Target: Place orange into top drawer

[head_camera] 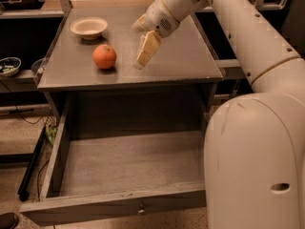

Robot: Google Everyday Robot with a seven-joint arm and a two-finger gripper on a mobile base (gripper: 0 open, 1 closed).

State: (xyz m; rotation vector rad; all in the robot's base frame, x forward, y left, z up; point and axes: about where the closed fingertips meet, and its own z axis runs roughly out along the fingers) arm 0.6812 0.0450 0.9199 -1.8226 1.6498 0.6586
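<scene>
On the tabletop (181, 56), left of centre: the orange (104, 57) sits free, nothing touching it. Bowl (88, 26) stands behind it, apart.

Gripper (145, 56) is to the right of the orange, near but clear of it, pointing down at the surface. Whether its tip touches the top: cannot tell. Clenched or released: released. It carries no orange.

Drawer (128, 161) is pulled well out below the tabletop, floor bare as far as seen, knob (140, 207) on the front panel.

Progress, as I judge it: drawer opening done, approach under way. Left to do: grasp, lift, carry forward over the table's front edge, lower, release.

Room and edges:
- Open surface between gripper and orange; nothing in the way of a sideways approach.
- Bowl is behind the orange, so a reach from the right should miss it.
- Table's left edge is not far from the orange; a nudge from the right could roll it that way.
- Drawer mouth wide, walls low.
- Robot body (252, 161) crowds the drawer's right front corner; the left and middle look freer for the drop.
</scene>
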